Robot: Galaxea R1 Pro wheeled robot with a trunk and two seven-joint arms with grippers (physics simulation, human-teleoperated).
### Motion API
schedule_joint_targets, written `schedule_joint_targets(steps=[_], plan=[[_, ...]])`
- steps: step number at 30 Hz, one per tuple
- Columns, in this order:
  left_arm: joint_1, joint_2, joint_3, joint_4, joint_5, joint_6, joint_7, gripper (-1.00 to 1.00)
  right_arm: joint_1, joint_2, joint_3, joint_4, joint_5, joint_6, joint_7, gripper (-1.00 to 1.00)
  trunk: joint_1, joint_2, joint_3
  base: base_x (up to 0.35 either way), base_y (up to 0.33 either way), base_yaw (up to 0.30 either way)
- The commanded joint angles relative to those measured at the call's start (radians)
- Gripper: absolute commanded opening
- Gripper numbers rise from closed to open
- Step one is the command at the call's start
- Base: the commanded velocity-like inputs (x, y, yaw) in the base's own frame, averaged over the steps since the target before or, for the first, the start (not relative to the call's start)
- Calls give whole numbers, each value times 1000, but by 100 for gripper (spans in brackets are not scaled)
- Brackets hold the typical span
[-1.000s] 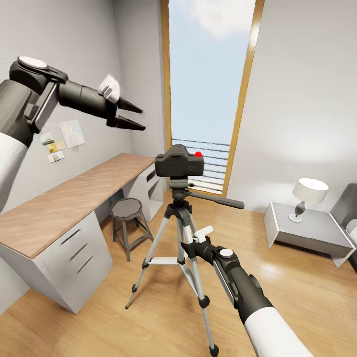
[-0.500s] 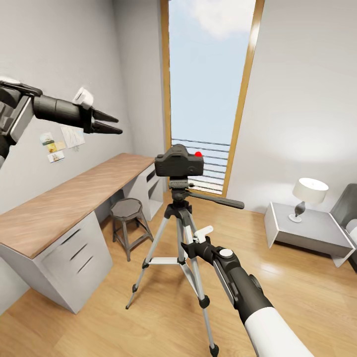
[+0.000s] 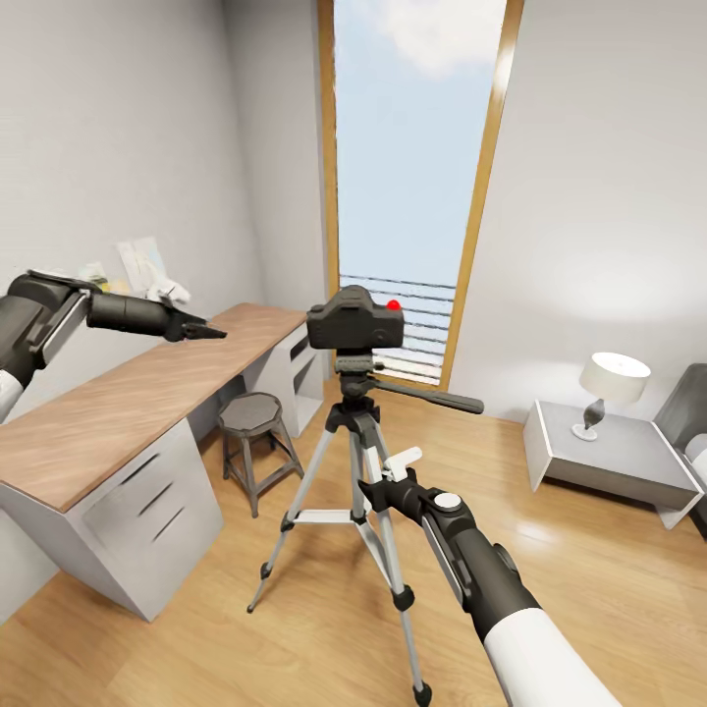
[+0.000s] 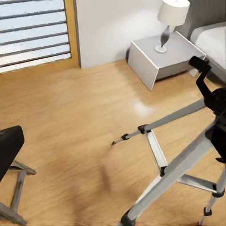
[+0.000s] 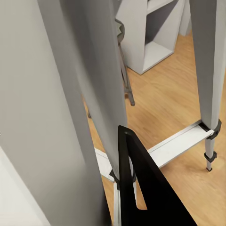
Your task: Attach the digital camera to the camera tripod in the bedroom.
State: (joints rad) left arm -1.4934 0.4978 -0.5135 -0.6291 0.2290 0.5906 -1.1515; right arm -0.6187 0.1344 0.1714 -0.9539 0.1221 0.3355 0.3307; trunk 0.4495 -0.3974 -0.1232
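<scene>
Digital camera (image 3: 353, 320) sits atop camera tripod (image 3: 355, 462). Right gripper (image 3: 375, 494) is nearer, against a leg, aperture indeterminate; left gripper (image 3: 208, 334) is open, empty.

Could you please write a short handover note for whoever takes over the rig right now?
Left gripper: above the wood-topped desk, off to the side of the tripod, nothing in it; its fingers are apart.
Right gripper: low, right up against the camera tripod legs; whether it grips a leg cannot be told.
Digital camera: sits upright on the tripod head, red button up, no gripper on it.
Tripod: standing on the floor in front of the tall window, next to the stool.
Done: camera appears mounted.
Left: confirm the mount holds; back the right arm clear without knocking a leg.
</scene>
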Motion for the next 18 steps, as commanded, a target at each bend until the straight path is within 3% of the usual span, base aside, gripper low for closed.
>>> schedule_joint_targets(steps=[1,8,10,16,18], plan=[[11,4,-6,12,9,8,18,100,-1,1,-1,-2,8,4,6,-100,1,-3,-2,0,0,0],[134,7,-6,78,7,4,172,100,-1,2,-1,-3,9,6,5,-100,1,-3,-2,0,0,0],[173,7,-7,98,8,3,261,100,-1,2,-1,-3,9,6,5,-100,1,-3,-2,0,0,0],[219,7,-6,163,12,1,439,100,-1,3,-1,-3,9,6,5,-100,1,-3,-2,0,0,0],[227,3,-6,220,15,0,487,100,-1,3,-1,-3,10,6,5,-100,1,-3,-2,0,0,0]])
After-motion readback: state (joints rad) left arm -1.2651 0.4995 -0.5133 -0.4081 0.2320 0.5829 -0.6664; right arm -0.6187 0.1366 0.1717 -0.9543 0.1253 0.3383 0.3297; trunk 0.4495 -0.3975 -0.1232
